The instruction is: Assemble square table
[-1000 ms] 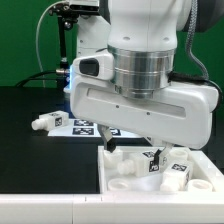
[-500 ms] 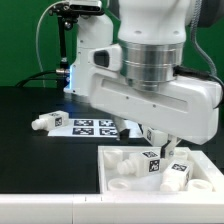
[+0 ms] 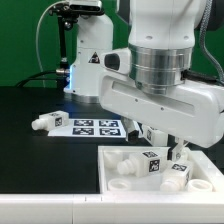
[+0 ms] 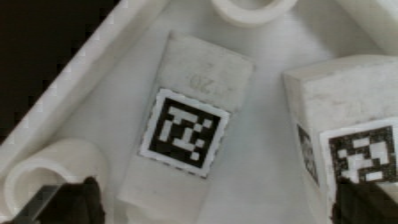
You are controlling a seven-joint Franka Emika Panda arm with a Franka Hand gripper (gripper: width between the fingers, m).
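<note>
Black tabletop [image 3: 30, 130] is seen carrying the white square panel [image 3: 112, 158] at its near edge, toward the exterior view's right. Above the panel the gripper [image 3: 165, 146] is held wide open, nothing grasped. 2 tagged legs [image 3: 152, 163] are laid inside the panel.

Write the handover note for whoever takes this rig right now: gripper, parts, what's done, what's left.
Gripper: open, holding nothing, hovering low over the square table panel.
Parts: first leg and second leg sit on the panel below the gripper; I cannot tell whether either is seated in a socket. Third leg lies on the black table, to the exterior view's left of the marker board. The fourth leg is not clearly seen.
Done: nothing visibly fastened.
Left: the corner socket looks empty; the legs probably remain to be fitted.
</note>
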